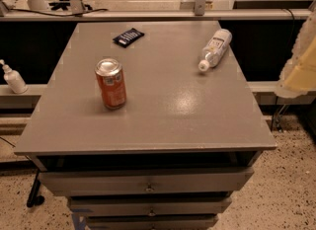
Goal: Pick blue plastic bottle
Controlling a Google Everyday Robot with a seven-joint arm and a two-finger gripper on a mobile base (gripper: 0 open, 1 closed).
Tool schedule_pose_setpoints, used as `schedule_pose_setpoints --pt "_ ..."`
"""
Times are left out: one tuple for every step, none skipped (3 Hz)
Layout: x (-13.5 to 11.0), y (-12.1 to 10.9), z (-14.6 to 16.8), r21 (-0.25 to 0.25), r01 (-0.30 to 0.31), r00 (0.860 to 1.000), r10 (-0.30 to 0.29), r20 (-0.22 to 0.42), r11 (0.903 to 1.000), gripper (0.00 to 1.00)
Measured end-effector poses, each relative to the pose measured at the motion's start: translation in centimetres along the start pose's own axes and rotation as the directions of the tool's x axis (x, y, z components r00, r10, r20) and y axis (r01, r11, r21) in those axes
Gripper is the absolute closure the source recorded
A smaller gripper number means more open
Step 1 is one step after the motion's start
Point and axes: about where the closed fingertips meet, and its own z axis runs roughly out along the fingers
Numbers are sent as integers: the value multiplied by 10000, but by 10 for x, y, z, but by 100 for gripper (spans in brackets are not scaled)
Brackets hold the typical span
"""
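The blue plastic bottle lies on its side at the back right of the grey table top. It is clear with a white label, and its white cap points toward the front left. My gripper shows as a pale, blurred shape at the right edge of the view. It is beyond the table's right side, well apart from the bottle, and holds nothing I can see.
An orange soda can stands upright at the left middle of the table. A small black packet lies at the back. A white pump-top dispenser stands on a ledge to the left. Drawers sit under the table top.
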Motion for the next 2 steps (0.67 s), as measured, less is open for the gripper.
schedule_pose_setpoints --pt "0 0 0 0 0 10000 0 0 10000 0" --pt "-5 -7 3 383 157 9995 -167 258 9991 0"
